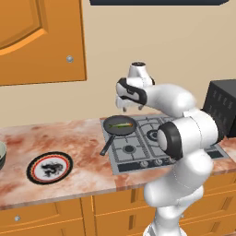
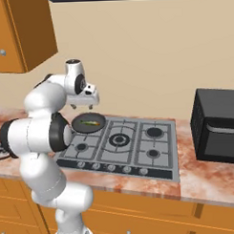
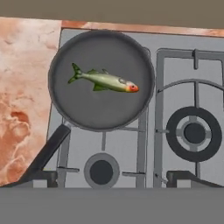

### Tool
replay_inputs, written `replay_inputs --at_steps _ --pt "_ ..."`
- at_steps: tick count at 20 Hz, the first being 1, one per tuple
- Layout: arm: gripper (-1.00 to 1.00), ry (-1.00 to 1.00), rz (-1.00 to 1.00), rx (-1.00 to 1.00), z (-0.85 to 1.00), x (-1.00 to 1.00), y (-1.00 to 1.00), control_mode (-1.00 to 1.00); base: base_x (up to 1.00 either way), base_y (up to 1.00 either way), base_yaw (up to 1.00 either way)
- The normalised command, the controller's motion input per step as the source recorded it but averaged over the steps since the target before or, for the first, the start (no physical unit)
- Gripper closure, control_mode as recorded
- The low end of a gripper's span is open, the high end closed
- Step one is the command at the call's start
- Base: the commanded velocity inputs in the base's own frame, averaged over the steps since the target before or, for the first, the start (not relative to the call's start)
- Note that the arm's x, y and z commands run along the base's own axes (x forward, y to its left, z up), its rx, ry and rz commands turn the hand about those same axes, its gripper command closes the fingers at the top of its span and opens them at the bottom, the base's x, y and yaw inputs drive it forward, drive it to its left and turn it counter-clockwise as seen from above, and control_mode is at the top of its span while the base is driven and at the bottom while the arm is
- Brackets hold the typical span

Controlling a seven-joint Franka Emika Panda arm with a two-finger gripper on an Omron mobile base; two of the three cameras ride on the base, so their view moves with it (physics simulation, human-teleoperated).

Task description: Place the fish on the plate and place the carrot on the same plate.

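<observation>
Jaws spread wide and empty, the gripper (image 1: pixel 123 109) hangs directly over the frying pan (image 3: pixel 101 78) on the hob's rear left burner, evidently lined up to drop onto the fish (image 3: pixel 104 80) inside. The plate (image 1: pixel 50 168) waits near the counter's front edge, well apart.

The setting is a domestic kitchen. A marble-patterned counter (image 1: pixel 69 138) carries a built-in gas hob (image 2: pixel 124 142) with a black frying pan (image 3: pixel 101 78) on it. Orange wooden cabinets (image 1: pixel 41 39) sit above and below; a black oven (image 2: pixel 217 125) stands alongside.
</observation>
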Motion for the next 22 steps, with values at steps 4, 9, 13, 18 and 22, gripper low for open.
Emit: replay_inputs --at_steps 4,9,13,18,22 --pt "-1.00 0.06 -0.15 0.00 -0.09 0.44 0.00 -1.00 0.00 0.00 0.00" --pt "-1.00 0.00 -0.21 0.01 -0.15 0.16 0.00 -1.00 0.00 0.00 0.00" --pt "-1.00 -0.05 -0.37 0.06 -0.24 0.01 0.00 -1.00 0.00 0.00 0.00" --pt "-1.00 -0.02 -0.41 0.17 -0.07 -0.39 -0.15 -1.00 0.00 0.00 0.00" --pt "-1.00 0.02 -0.46 0.15 0.00 -0.29 -0.28 -1.00 0.00 0.00 0.00"
